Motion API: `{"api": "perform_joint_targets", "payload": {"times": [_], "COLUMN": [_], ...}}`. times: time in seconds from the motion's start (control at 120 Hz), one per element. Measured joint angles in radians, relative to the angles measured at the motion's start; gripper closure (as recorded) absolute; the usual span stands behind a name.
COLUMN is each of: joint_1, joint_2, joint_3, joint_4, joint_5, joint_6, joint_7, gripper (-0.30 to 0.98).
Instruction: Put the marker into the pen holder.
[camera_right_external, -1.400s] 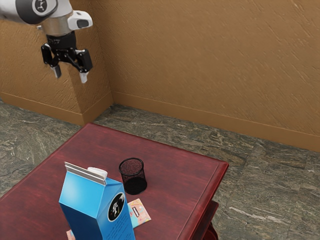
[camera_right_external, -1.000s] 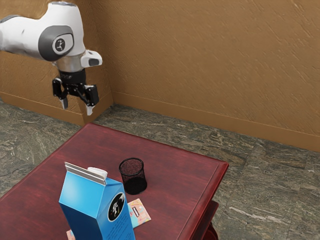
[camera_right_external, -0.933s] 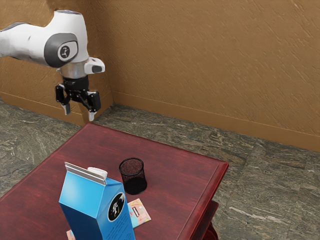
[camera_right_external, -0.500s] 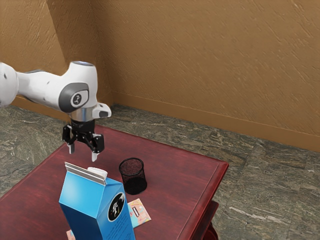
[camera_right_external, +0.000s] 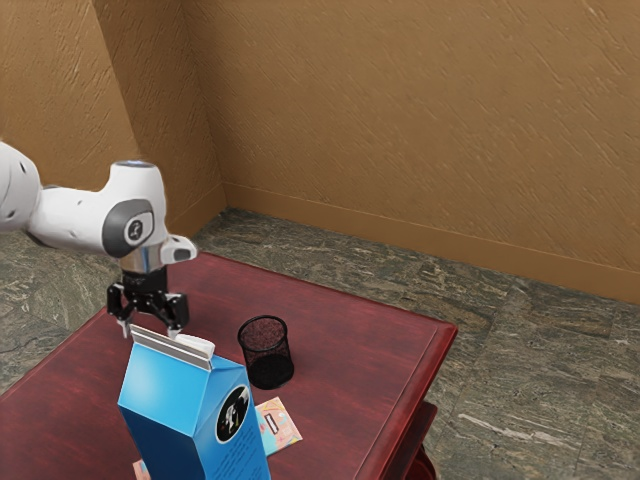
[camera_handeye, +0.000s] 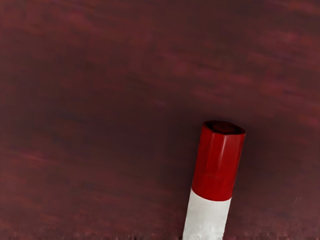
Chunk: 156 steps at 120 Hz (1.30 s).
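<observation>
White cylindrical marker with a red cap (camera_handeye: 214, 170), seen just beneath the black two-finger gripper (camera_right_external: 150, 329) and outside the round black mesh pen holder (camera_right_external: 267, 352), with the other end cut off. Hold the fingers spread and unclenched, tips partly lost behind the tall blue gable-topped carton (camera_right_external: 190, 410), also hiding part of the flat pastel-patterned card (camera_right_external: 282, 427).
</observation>
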Motion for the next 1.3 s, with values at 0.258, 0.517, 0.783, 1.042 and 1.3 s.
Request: {"api": "perform_joint_targets", "payload": {"times": [0.258,0.517,0.783,1.042,1.3], "joint_1": [0.0,0.0,0.0,0.0,0.0], "joint_2": [-0.009,0.014,0.035,0.032,0.03], "joint_3": [0.001,-0.001,-0.001,-0.004,-0.004], "joint_4": [-0.049,-0.07,-0.07,-0.065,-0.065], "joint_5": [-0.007,-0.007,-0.009,-0.003,0.011], "joint_6": [0.018,0.074,0.116,0.129,0.145], "joint_7": [0.021,0.035,0.044,0.05,0.053], "gripper": [0.01,0.01,0.02,0.43,0.71]}}
